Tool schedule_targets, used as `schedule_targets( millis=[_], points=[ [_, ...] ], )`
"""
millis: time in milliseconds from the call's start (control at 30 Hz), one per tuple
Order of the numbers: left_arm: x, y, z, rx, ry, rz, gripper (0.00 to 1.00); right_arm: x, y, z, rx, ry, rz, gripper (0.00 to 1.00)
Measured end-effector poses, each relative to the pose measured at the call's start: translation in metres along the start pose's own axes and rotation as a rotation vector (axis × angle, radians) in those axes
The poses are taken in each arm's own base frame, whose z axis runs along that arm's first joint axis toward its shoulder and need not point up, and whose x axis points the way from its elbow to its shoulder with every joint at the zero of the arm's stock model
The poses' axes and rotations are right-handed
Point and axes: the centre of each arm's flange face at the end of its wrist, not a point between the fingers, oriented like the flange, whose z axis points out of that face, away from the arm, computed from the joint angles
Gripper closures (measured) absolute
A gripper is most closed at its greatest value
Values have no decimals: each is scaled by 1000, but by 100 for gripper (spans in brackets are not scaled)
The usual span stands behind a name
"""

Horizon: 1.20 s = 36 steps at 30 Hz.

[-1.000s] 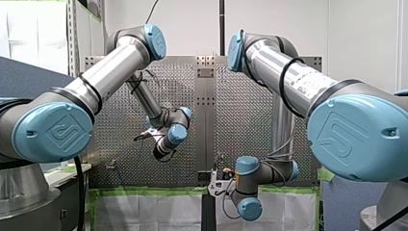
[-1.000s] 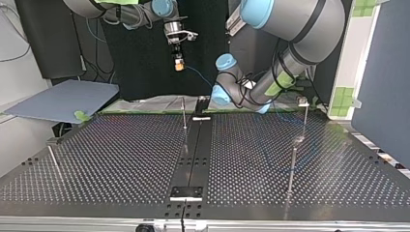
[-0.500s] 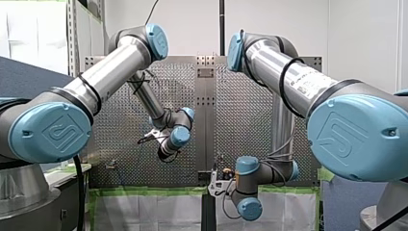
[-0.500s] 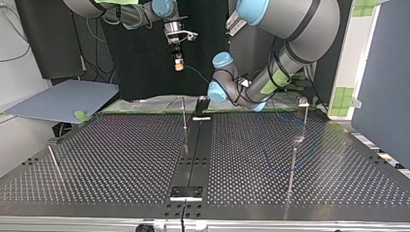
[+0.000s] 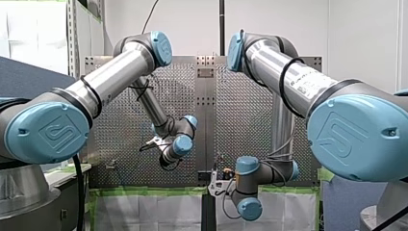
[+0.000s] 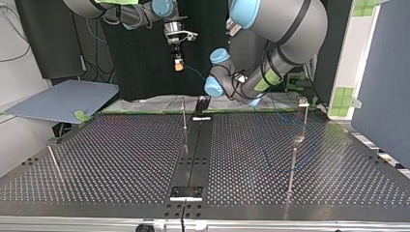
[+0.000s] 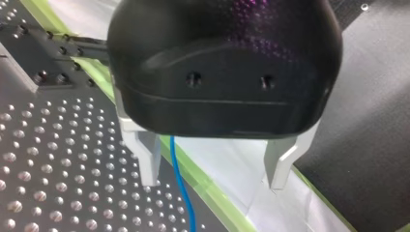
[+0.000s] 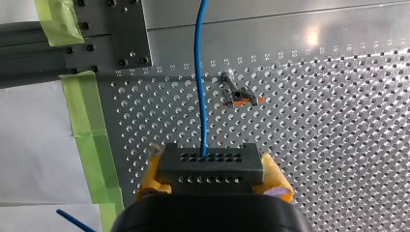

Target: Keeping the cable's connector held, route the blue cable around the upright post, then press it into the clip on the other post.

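The perforated bench [image 6: 121, 159] was dark, and a thin upright post [image 6: 184, 113] stood on it. My right tool [image 8: 212, 166] was clamped with its yellow pads [image 8: 151, 174] on the connector [image 8: 211, 158], and the blue cable [image 8: 199, 72] ran straight ahead from it. My left tool [image 7: 215, 164] had its fingers apart. The cable passed between them, just beside one finger, and was not gripped.

The front view looks from behind the arms [image 5: 110, 72], out over the table [image 5: 231, 110]. The top view faces back across the table, low and wide. Both wrist views sit close above the table's taped edge, and both show the blue cable [image 7: 181, 193].
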Motion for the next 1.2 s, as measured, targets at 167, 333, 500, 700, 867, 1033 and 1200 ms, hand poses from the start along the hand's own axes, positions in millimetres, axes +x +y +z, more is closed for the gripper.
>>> schedule_targets(
  millis=[167, 333, 500, 700, 867, 1033, 1200],
  points=[
    [6, -14, 0, 6, 0, 21, 2, 0, 0, 0, 0, -1, 0, 100],
    [18, -38, -1, 27, 4, 59, 2, 0, 0, 0, 0, -1, 0, 100],
    [23, -56, -3, 53, -15, 70, 2, 0, 0, 0, 0, 3, 0, 100],
    [18, -64, -6, 94, -57, 33, 2, 1, 3, 2, -14, 5, 7, 100],
    [12, -62, -8, 133, -81, -17, 2, 2, 13, 9, -36, 14, 12, 100],
    [1, -56, -12, 164, -114, -76, 2, 4, 22, 16, -50, 22, 7, 100],
    [-5, -58, -16, 205, -138, -120, 2, 4, 27, 20, -59, 21, 2, 100]
  ],
)
